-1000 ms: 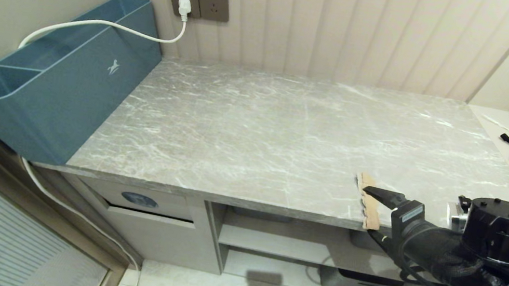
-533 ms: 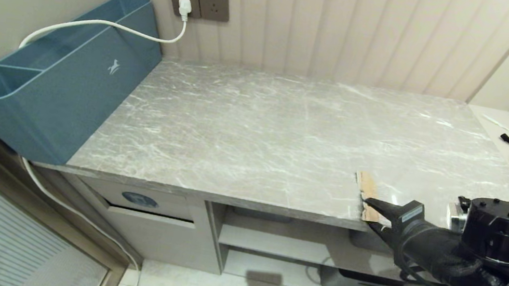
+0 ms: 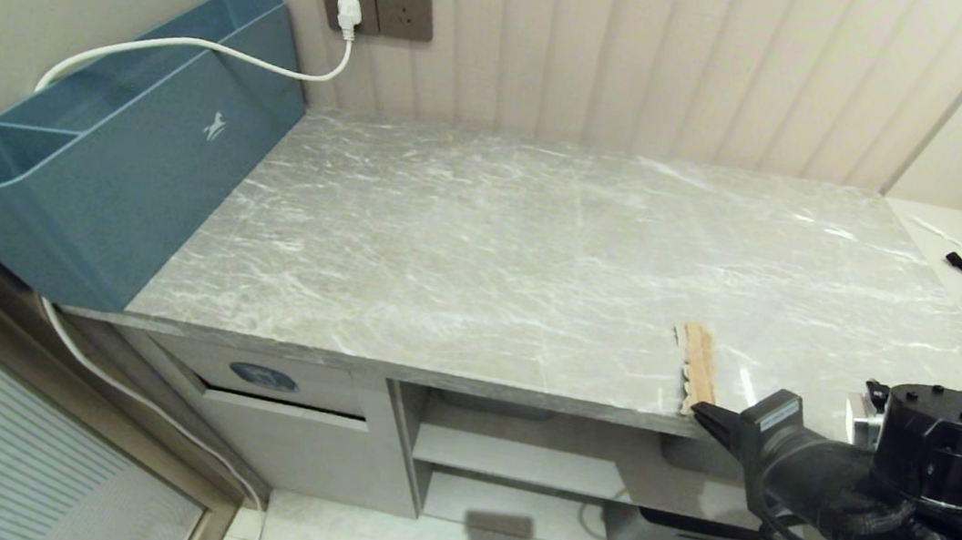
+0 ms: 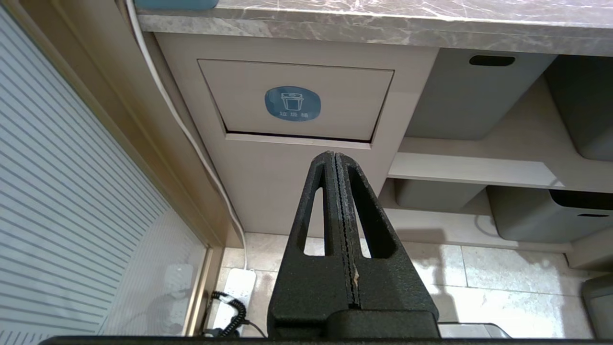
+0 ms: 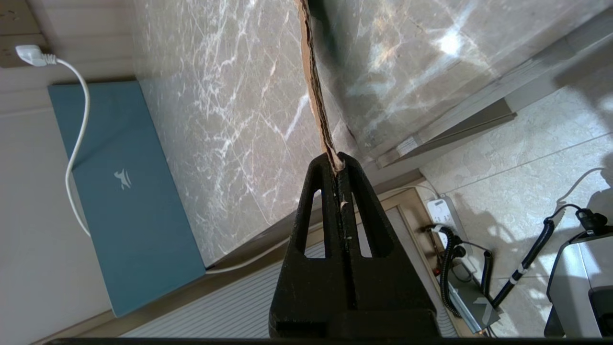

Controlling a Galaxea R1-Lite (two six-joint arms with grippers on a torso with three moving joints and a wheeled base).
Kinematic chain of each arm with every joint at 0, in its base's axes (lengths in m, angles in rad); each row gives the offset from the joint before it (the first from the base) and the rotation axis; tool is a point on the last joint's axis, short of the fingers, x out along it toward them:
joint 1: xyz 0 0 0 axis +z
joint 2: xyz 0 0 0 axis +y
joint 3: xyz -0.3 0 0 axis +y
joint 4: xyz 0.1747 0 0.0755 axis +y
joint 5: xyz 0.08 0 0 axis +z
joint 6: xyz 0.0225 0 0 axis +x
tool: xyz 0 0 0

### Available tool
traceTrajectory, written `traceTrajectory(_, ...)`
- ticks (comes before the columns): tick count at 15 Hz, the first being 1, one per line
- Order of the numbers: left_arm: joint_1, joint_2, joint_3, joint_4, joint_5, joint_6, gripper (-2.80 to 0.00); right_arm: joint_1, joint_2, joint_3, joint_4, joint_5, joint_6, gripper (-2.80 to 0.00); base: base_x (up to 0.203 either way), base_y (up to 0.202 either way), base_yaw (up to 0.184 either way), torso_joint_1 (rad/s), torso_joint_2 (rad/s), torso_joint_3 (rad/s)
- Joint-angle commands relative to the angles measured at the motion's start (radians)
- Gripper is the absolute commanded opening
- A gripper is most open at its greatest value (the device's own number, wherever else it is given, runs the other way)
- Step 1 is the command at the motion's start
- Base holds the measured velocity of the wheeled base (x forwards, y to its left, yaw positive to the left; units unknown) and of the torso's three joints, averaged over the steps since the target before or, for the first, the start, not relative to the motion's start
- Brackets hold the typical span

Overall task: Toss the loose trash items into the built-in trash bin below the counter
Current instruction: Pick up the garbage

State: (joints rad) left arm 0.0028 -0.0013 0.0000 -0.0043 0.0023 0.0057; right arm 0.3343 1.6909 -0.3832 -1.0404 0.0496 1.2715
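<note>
A narrow brown cardboard scrap [image 3: 697, 367] lies on the grey marble counter [image 3: 483, 252] close to its front edge and toward the right end, its near tip reaching that edge. The right gripper [image 3: 702, 413] sits level with the front edge, reaching in from the right, and its jaws are pinched together on the scrap's near tip; the right wrist view shows the scrap [image 5: 316, 91] edge-on, running out from between the closed fingers [image 5: 357, 191] across the stone. The rest of the scrap is tilted up on edge. The bin [image 3: 266, 378] is set into the cabinet under the counter's left front part, its flap marked by a round blue sticker [image 4: 292, 103], well apart from the scrap. The left gripper [image 4: 337, 158] hangs low in front of that flap, jaws pressed together with nothing between them. A long teal box [image 3: 120, 143] stands along the counter's left edge, with a white cable [image 3: 187, 46] draped over it to a plug [image 3: 347, 13] in the wall socket at the back. Grey tubs [image 4: 467, 96] sit on open shelves under the counter to the right of the bin.
</note>
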Motion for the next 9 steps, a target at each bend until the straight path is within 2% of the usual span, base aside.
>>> traceTrajectory(1,0.000,0.000,0.002,0.000,-0.001,0.000,-2.80,0.001,-0.024,0.004,-0.006,0.001,0.003,-2.80,0.000,0.000,0.000,0.000,0.00,0.000)
traceTrajectory(4,0.000,0.000,0.002,0.000,0.000,0.000,-2.80,0.037,-0.147,0.006,-0.005,0.025,-0.054,-2.80,0.000,0.000,0.000,0.000,0.00,0.000)
traceTrajectory(5,0.000,0.000,0.002,0.000,0.001,0.000,-2.80,0.080,-0.177,0.015,-0.005,0.052,-0.101,-2.80,0.000,0.000,0.000,0.000,0.00,0.000)
traceTrajectory(7,0.000,0.000,0.002,0.000,0.001,0.000,-2.80,0.172,-0.211,0.039,-0.004,0.134,-0.301,-2.80,0.000,0.000,0.000,0.000,0.00,0.000)
traceTrajectory(9,0.000,0.000,0.002,0.000,-0.001,0.000,-2.80,0.247,-0.214,0.018,0.000,0.149,-0.358,-2.80,0.000,0.000,0.000,0.000,0.00,0.000)
